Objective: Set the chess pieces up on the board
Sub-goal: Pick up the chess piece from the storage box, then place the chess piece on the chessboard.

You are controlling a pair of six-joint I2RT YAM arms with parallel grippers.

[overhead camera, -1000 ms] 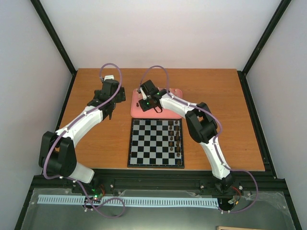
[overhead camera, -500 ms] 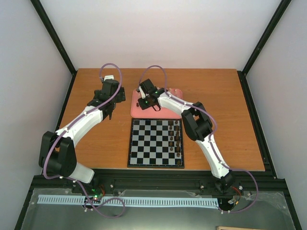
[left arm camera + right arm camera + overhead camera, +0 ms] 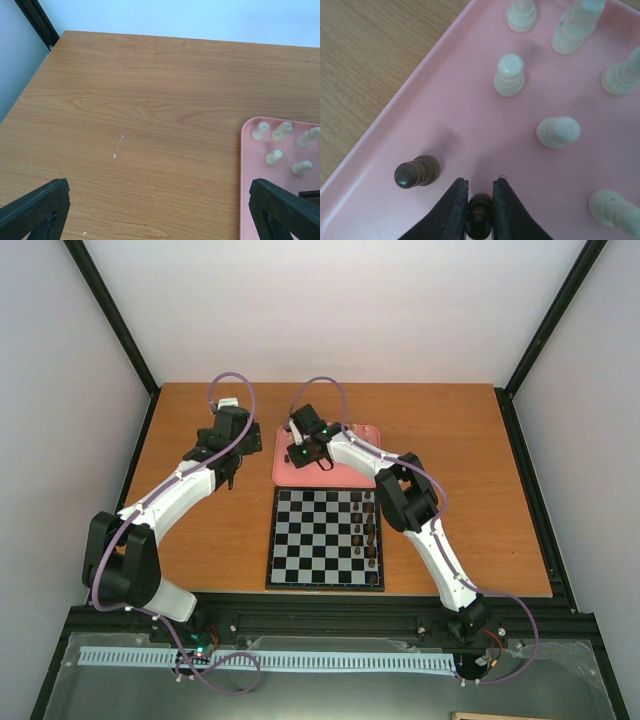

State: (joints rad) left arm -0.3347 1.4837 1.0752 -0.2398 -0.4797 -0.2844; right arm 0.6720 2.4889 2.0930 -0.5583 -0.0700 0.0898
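Observation:
In the right wrist view my right gripper [image 3: 480,185] is shut on a dark pawn [image 3: 480,216] standing on the pink tray [image 3: 465,115]. A second dark pawn [image 3: 416,171] stands just to its left, and several cream pieces [image 3: 510,75] stand further along the tray. Seen from above, the right gripper [image 3: 298,453] is low over the tray's left part. The board [image 3: 300,540] lies in front of the tray, with dark pieces [image 3: 370,530] lined up in its two right columns. My left gripper [image 3: 232,478] hangs open over bare wood left of the tray, its fingers [image 3: 35,212] wide apart and holding nothing.
The tray's left edge [image 3: 247,200] and several cream pieces [image 3: 274,157] show at the right of the left wrist view. Black frame posts [image 3: 520,360] rise at the table's back corners. A dark rail [image 3: 320,615] runs along the near edge.
My right gripper has shifted slightly left over the tray and its jaws have closed onto the dark pawn. The left arm has not moved.

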